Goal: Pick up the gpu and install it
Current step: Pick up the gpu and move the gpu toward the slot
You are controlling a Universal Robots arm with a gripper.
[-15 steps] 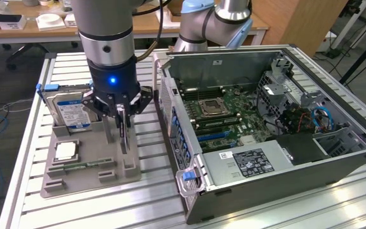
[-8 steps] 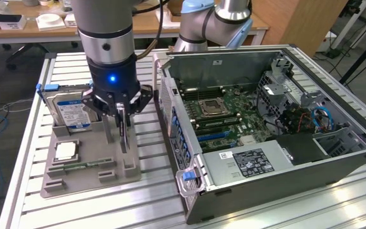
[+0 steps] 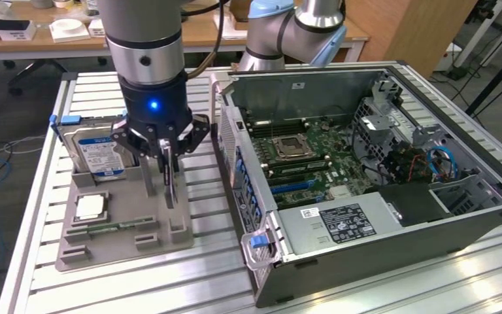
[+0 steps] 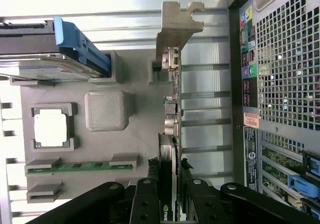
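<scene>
The gpu (image 3: 170, 182) stands on edge over the grey holder (image 3: 146, 243), left of the open computer case (image 3: 365, 196) in the exterior view. My gripper (image 3: 167, 156) comes down on it from above, and its black fingers press the card's top edge from both sides. In the wrist view the gpu (image 4: 170, 114) runs as a thin strip, its silver end bracket (image 4: 176, 26) at the far end, with my gripper (image 4: 170, 196) shut on it. Whether the card's lower edge still sits in the holder's slot I cannot tell.
The holder also carries a hard drive (image 3: 99, 154) with a blue-white label, a processor chip (image 3: 89, 208) and a green memory stick (image 3: 112, 227). Inside the case lies the motherboard (image 3: 312, 157). Everything rests on a slatted aluminium table (image 3: 199, 281). A desk stands behind.
</scene>
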